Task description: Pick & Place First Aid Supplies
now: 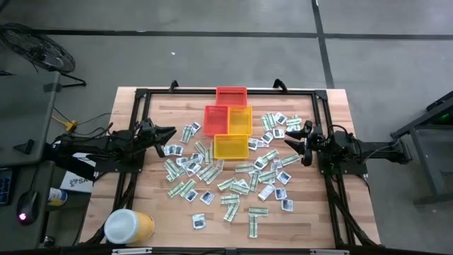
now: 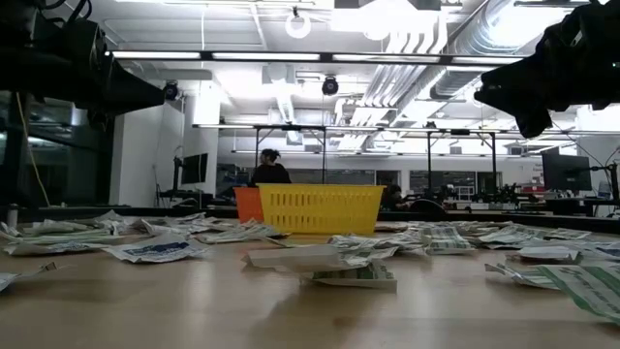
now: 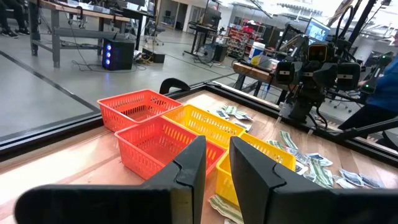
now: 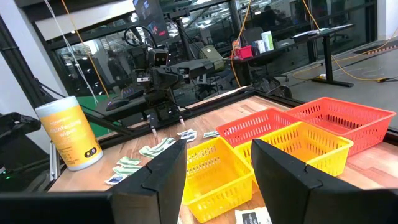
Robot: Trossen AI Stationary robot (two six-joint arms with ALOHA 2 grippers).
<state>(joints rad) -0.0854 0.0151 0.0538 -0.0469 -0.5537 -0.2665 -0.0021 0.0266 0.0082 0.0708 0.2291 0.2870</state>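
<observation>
The first aid supplies are many small flat packets, pale green-and-white strips and white squares, lying flat and scattered over the middle and right of the wooden table. My left gripper hovers level at the table's left, above the packets. Its fingers stand a narrow gap apart with nothing between them. At the table's right my right gripper hovers level, part open and empty. Both point toward the baskets in the middle.
Several small baskets cluster at the far middle: red, orange-red, orange-yellow and yellow. A yellow tub with a white lid lies at the near left corner. A black frame rims the table.
</observation>
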